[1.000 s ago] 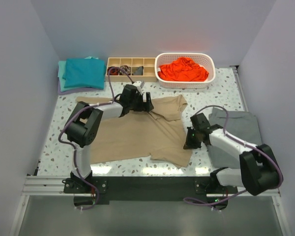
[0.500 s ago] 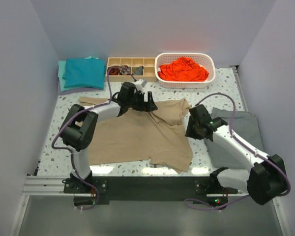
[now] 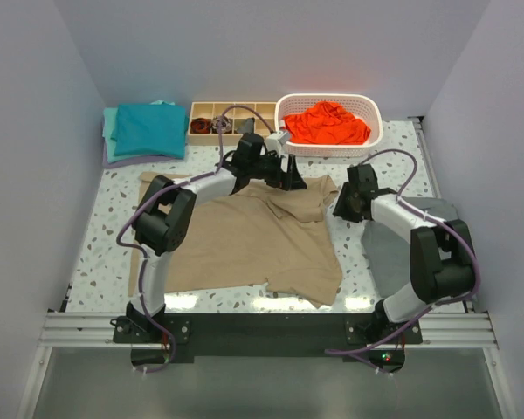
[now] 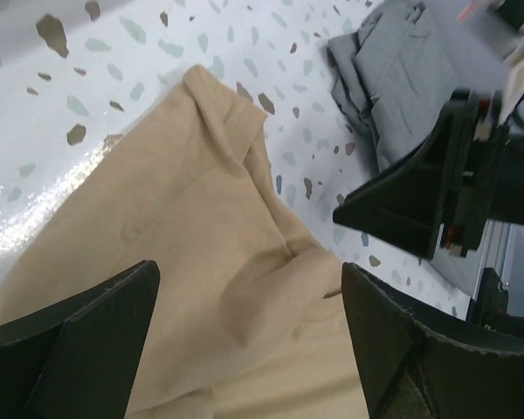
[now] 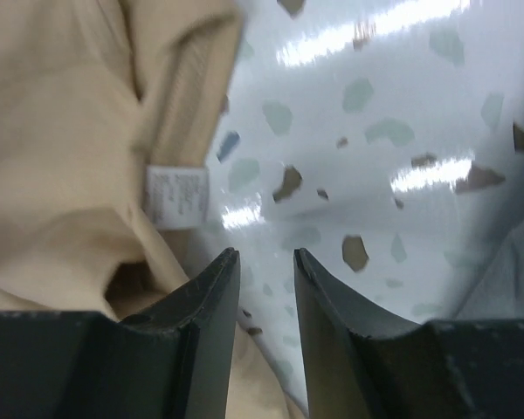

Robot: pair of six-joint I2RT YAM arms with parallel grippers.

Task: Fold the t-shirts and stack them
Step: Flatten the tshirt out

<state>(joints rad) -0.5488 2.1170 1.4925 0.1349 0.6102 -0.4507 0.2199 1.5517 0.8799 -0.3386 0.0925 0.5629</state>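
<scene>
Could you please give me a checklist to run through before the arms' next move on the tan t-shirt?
1. Left pincer open and empty: ok; it hangs wide open above the tan t-shirt.
2. Right pincer free of cloth: ok; only table and the shirt's edge below show between its fingers.
3. Tan t-shirt spread flat: not ok; its far right part is rumpled and folded over.
4. Grey cloth apart from the shirt: ok; bare table lies between them.
5. Teal stack at the far left: ok; neatly folded.
</scene>
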